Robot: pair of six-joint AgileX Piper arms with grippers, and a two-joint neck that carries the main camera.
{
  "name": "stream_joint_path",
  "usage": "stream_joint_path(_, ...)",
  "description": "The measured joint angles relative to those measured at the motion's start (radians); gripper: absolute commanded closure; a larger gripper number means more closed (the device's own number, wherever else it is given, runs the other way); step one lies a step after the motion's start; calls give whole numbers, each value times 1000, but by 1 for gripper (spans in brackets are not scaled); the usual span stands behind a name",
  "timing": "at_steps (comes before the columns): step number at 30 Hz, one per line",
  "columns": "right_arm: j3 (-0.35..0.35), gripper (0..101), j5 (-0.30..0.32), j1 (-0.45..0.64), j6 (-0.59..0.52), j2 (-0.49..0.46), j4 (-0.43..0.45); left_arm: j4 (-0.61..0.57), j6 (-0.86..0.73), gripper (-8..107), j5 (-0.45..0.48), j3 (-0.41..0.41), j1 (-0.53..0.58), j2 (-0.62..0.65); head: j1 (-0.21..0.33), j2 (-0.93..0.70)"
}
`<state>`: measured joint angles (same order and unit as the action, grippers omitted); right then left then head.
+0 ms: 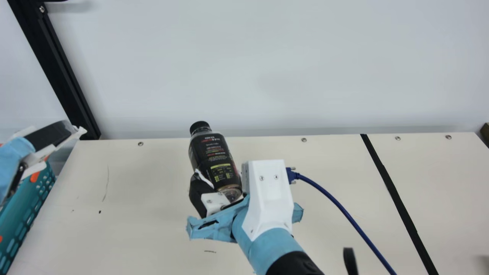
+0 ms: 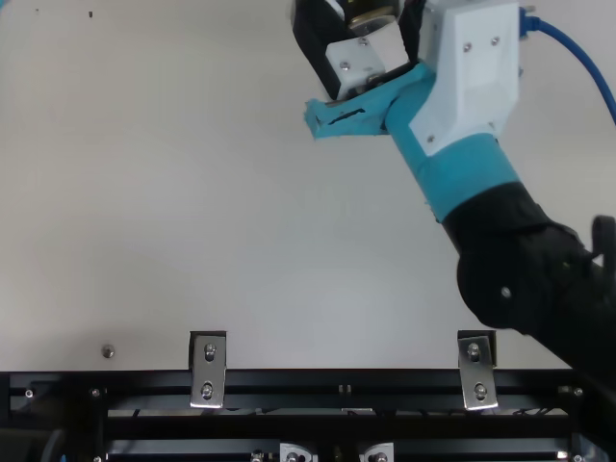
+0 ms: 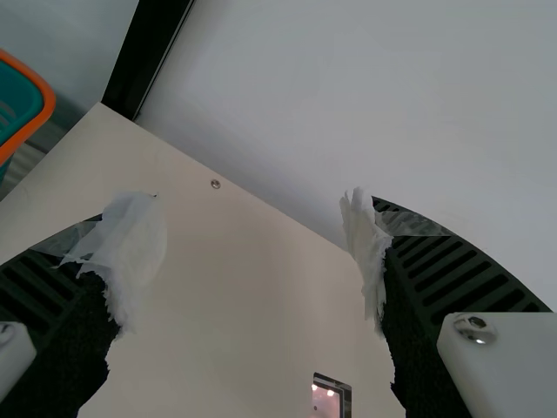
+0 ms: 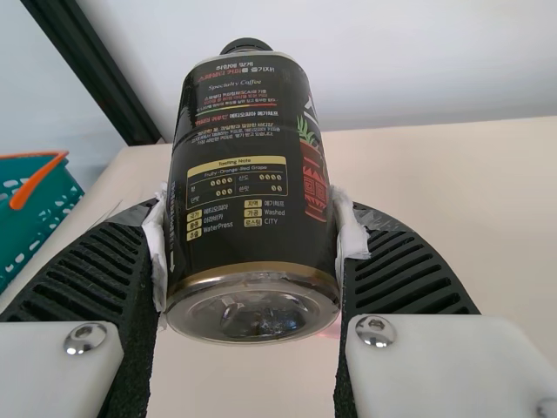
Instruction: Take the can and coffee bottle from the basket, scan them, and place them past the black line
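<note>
Likely scan step: grip bottle (image 1: 214, 158) firmly without crushing, turn slowly, leave code uncovered. Bottle clamped between right gripper's (image 4: 253, 209) fingers, tilted cap-up, base toward wrist, well left of black line (image 1: 393, 191). Left gripper (image 3: 252, 228) wide, empty, farther left of line.

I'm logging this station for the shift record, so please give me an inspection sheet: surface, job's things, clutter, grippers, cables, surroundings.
Surface: cream table, a few dark marks; black line towards the right.
Job's things: bottle tilted, cap up; teal basket at left.
Clutter: small dark-edged item, partly seen, unidentified.
Grippers: left gripper open; right gripper shut on the bottle.
Cables: blue cable plugged in at the right wrist.
Surroundings: pale wall behind; black post at left.
</note>
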<state>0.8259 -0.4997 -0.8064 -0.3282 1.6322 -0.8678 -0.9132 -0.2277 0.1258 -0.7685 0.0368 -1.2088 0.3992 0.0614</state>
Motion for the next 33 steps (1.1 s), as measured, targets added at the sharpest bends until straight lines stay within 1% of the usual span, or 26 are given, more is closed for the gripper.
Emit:
stream_joint_path(12,59,101,0,51,29,115,77,0,0,9,0,0,0,0,5,0)
stream_joint_path(20,88,101,-14,91,28,180,107,0,0,9,0,0,0,0,5,0)
stream_joint_path(26,87,101,-42,138,-15,199,79,0,0,9,0,0,0,0,5,0)
stream_joint_path(30,68,101,-52,180,-52,198,42,0,0,9,0,0,0,0,5,0)
stream_joint_path(33,51,101,-78,215,-83,194,20,0,0,9,0,0,0,0,5,0)
